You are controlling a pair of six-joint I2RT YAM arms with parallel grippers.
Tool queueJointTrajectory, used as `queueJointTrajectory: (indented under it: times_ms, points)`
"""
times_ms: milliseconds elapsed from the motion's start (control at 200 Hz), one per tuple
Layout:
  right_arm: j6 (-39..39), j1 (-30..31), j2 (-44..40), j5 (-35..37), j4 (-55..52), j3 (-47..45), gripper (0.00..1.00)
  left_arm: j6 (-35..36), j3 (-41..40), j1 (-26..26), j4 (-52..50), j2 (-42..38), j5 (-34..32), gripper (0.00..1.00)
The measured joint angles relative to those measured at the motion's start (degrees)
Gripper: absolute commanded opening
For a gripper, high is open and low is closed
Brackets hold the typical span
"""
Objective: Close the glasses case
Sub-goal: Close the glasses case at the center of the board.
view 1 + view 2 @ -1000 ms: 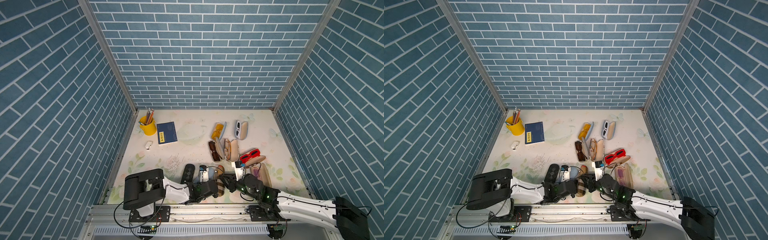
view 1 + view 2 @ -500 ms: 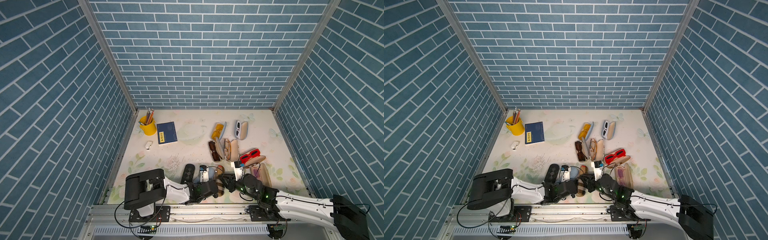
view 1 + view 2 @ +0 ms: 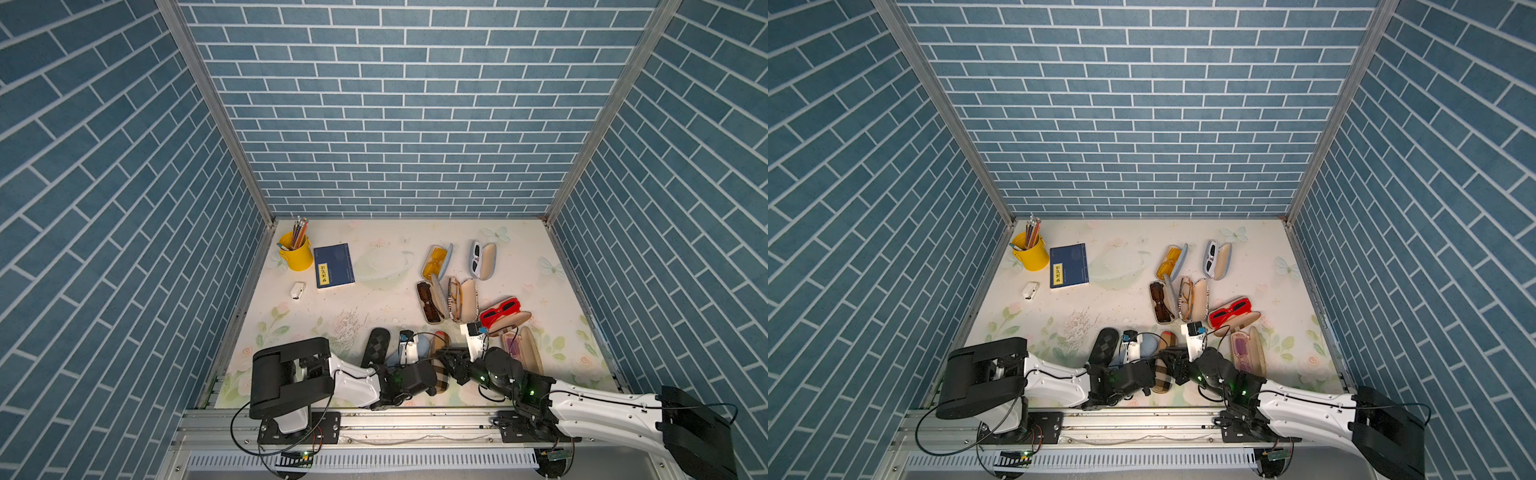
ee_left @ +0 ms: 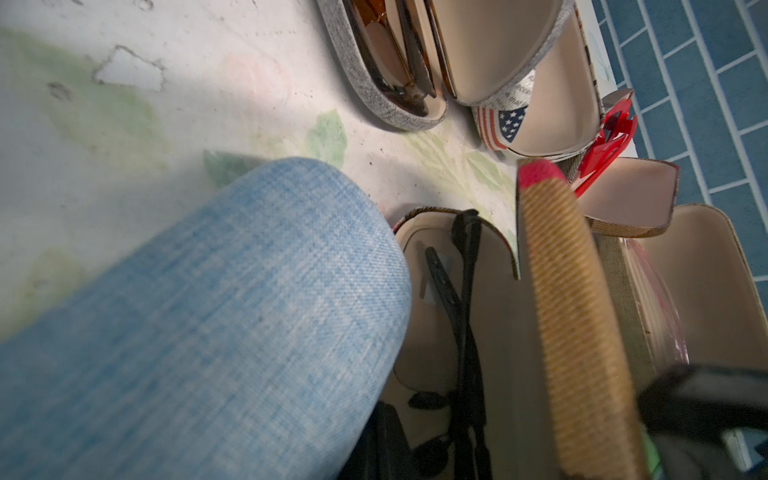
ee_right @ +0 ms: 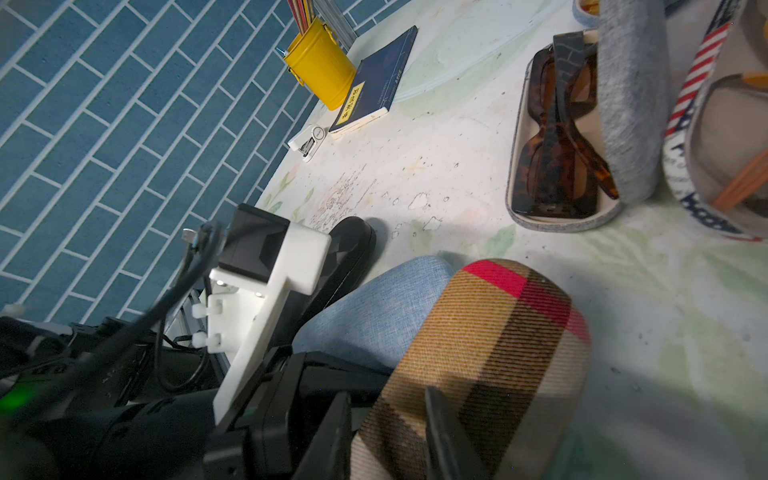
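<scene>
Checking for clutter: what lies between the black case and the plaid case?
The blue denim case, close beside the plaid case; clearest in the right wrist view.

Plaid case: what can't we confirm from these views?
- Plaid case: middle covered by left arm and right hand in both top views; near end cut off in both wrist views.
- Right hand's grip on lid: fingers blurred, cut off, right wrist view.
- Glasses inside: partly in shadow, left wrist view.

A yellow cup [image 3: 296, 259] of pencils [image 3: 299, 230] stands at the far left; a blue notebook [image 3: 333, 266] lies just right of it; a small white stapler [image 3: 297, 291] sits nearer; red sunglasses [image 3: 500, 311] lie right of centre.
</scene>
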Motion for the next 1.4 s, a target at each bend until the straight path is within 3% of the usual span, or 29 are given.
queueJointTrajectory:
  times_ms: [635, 1130, 1400]
  points:
    - [0.85, 0.74, 4.02, -0.96, 0.55, -0.55, 0.30, -0.02, 0.42, -0.22, 1.11, 0.39, 1.22, 0.06]
    - [0.98, 1.03, 6.82, -1.14, 2.64, 0.15, 0.31, 0.17, -1.60, -0.81, -1.57, -5.07, 0.79, 0.13]
    - [0.96, 1.03, 8.68, -0.94, 4.11, 1.01, 0.31, -0.04, -3.41, -0.92, -2.43, -8.63, -0.50, 0.24]
